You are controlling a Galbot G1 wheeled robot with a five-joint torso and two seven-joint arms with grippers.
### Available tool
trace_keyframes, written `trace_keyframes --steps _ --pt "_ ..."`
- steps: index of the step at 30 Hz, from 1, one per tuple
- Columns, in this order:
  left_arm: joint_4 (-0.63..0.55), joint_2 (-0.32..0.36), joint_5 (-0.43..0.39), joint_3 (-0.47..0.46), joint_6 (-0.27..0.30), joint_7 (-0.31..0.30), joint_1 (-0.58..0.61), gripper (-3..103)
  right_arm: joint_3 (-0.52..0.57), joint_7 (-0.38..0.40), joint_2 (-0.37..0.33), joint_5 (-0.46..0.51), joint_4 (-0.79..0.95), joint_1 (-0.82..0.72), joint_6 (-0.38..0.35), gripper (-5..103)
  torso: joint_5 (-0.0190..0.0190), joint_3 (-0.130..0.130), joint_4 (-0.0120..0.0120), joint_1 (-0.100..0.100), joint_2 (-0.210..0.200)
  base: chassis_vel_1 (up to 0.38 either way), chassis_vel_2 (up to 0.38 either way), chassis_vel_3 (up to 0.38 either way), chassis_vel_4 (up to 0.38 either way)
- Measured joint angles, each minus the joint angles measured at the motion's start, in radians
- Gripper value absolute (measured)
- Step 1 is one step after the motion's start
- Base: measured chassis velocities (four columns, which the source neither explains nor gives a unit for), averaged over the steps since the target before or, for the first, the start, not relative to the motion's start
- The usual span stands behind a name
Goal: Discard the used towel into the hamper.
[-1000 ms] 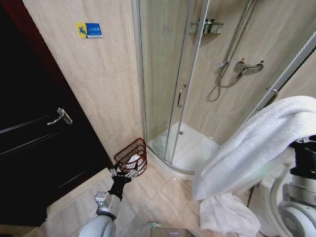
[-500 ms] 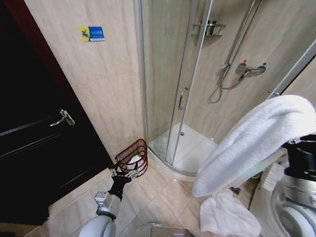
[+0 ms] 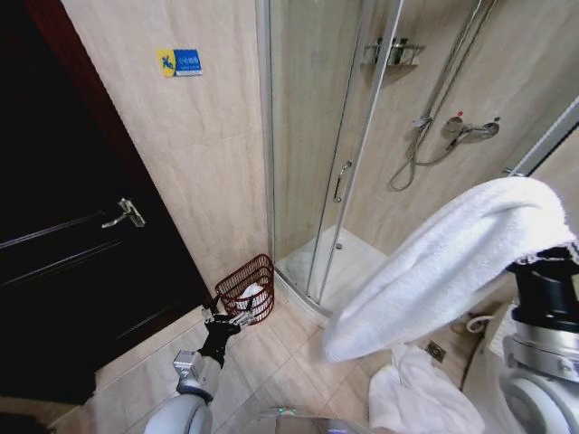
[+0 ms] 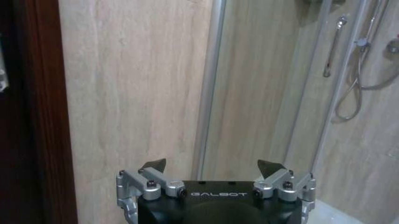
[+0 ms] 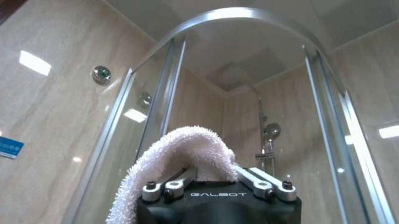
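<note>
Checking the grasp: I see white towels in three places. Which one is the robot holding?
The big white terry towel draped over the right tool, shut on it; the others lie on the floor and in the basket.

Hamper (image 3: 247, 287): on the floor against the wall, between door (image 3: 63, 271) on the left and shower stall (image 3: 348, 181) on the right.
Left gripper (image 3: 228, 318): just before the hamper.
Towel (image 3: 443, 262): draped over the right gripper (image 5: 218, 179), in front of the stall's right part.

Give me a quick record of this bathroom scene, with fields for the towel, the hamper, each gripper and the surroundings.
towel: white towel draped over the raised right arm, pinched in the right gripper
hamper: dark-red wire hamper on the floor beside the shower enclosure, something white inside
left gripper: left gripper open, empty, low, short of the hamper
surroundings: dark door at left, more white cloth on the floor
</note>
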Motion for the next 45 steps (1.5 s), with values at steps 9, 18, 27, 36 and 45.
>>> trace_keyframes --steps 9,18,27,36,45 --pt "0.000 0.000 0.000 0.000 0.000 0.000 0.000 99 -0.011 -0.006 0.003 -0.001 0.000 0.009 0.000 8 0.0000 -0.001 0.0000 -0.001 -0.002 0.034 0.033 0.042 0.029" --pt "0.000 0.000 0.000 0.000 0.000 0.000 0.000 99 -0.015 -0.006 0.004 -0.001 0.000 0.016 0.003 8 -0.0002 -0.001 0.0000 -0.001 -0.003 0.081 0.086 0.094 0.076" --pt "0.000 0.000 0.000 0.000 0.000 0.000 0.000 99 -0.001 -0.003 -0.005 0.015 0.000 0.030 0.004 8 -0.0001 -0.002 0.0001 -0.002 -0.003 0.109 0.112 0.106 0.113" --pt "0.000 0.000 0.000 0.000 0.000 0.000 0.000 99 -0.001 -0.002 -0.003 0.017 0.000 0.032 0.003 8 0.0000 -0.002 0.0001 -0.002 -0.004 0.123 0.142 0.141 0.116" --pt "0.000 0.000 0.000 0.000 0.000 0.000 0.000 99 -0.012 0.009 -0.006 0.021 0.000 0.044 0.002 8 0.0001 -0.002 0.0006 -0.002 -0.004 0.131 0.118 0.115 0.125"
